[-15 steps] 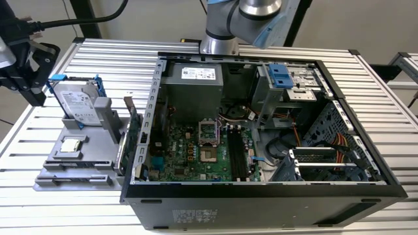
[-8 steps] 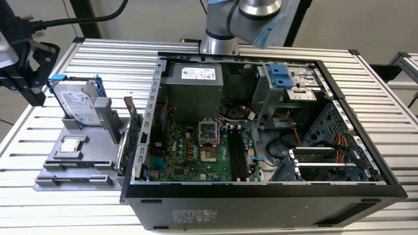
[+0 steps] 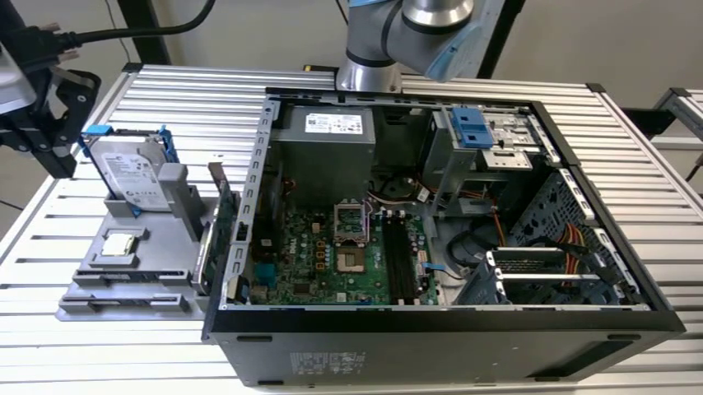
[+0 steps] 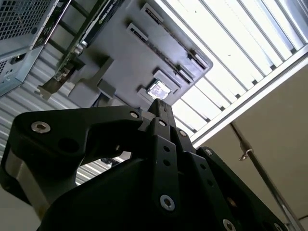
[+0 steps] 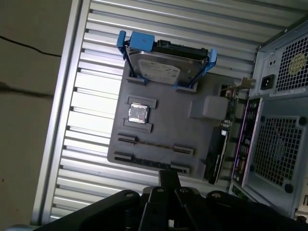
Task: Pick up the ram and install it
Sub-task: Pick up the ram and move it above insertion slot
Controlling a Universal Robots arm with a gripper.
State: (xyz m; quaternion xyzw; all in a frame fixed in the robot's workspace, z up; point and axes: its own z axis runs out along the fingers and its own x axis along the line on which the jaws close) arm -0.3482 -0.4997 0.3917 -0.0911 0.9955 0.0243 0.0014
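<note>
table (image 3: 187,90): slatted metal, on which everything is carried.
computer case (image 3: 439,337): laid open on its side, from the table's middle toward its edge on the exterior view's right; black memory slots (image 3: 398,263) are seen on the board inside.
parts tray (image 5: 163,125): grey, set by the table's edge on the exterior view's left, just beside the case.
gripper (image 5: 168,174): held above the tray's edge farthest from the hard drive (image 5: 161,67); the fingers are drawn together and nothing is held.
ram (image 5: 149,162): judged to be the thin dark stick stood on edge in the holder along that tray edge, untouched.
risk: with the fingers closed, the stick could be struck from above rather than straddled. An off-centre grip could tilt it, and a tilted stick could jam at the slots.
</note>
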